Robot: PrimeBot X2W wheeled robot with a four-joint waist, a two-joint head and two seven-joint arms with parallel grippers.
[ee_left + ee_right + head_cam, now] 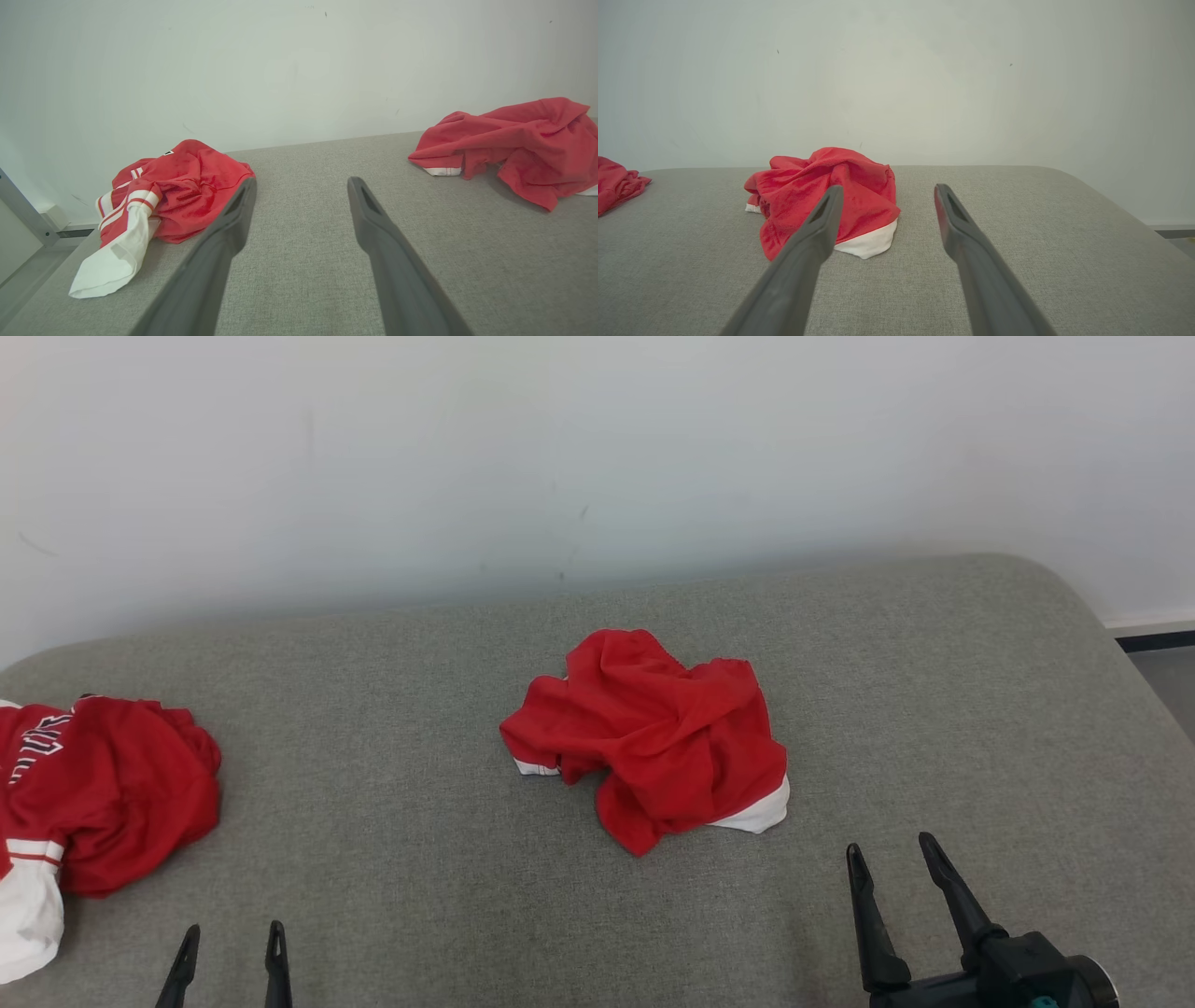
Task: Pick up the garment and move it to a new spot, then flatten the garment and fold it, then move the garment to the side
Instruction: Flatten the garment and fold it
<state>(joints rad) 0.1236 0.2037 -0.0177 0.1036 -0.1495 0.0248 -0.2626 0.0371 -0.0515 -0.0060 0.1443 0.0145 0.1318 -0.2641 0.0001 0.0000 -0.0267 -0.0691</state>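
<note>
Down at the near edge of the head view sit both claws. The left claw (233,933) shows little more than its two dark fingertips at the lower left, set apart with bare cloth between them and nothing in its grip. The right claw (889,845) reaches further up at the lower right, its fingers likewise spread wide and empty, tips tilted a little to the left.

Both hang over a table (392,821) covered in grey woven fabric, rounded at its far right corner, with a pale wall (597,457) straight behind it.

The garment (653,728), red with white trim peeping out at its lower edges, lies crumpled in a heap around the middle of the table. It is ahead and to the left of the right claw, near it but not touching. In the right wrist view the garment (798,186) lies beyond the left finger of that claw (888,187) (partly hidden behind its tip), while the other finger points at bare fabric.

A second garment (112,784), red with white stripes and a white sleeve, lies bunched at the table's left edge, well apart from the first. The left wrist view has this second garment (187,186) just beyond the left finger of the open left claw (302,182), with the garment (509,135) away to the right.
</note>
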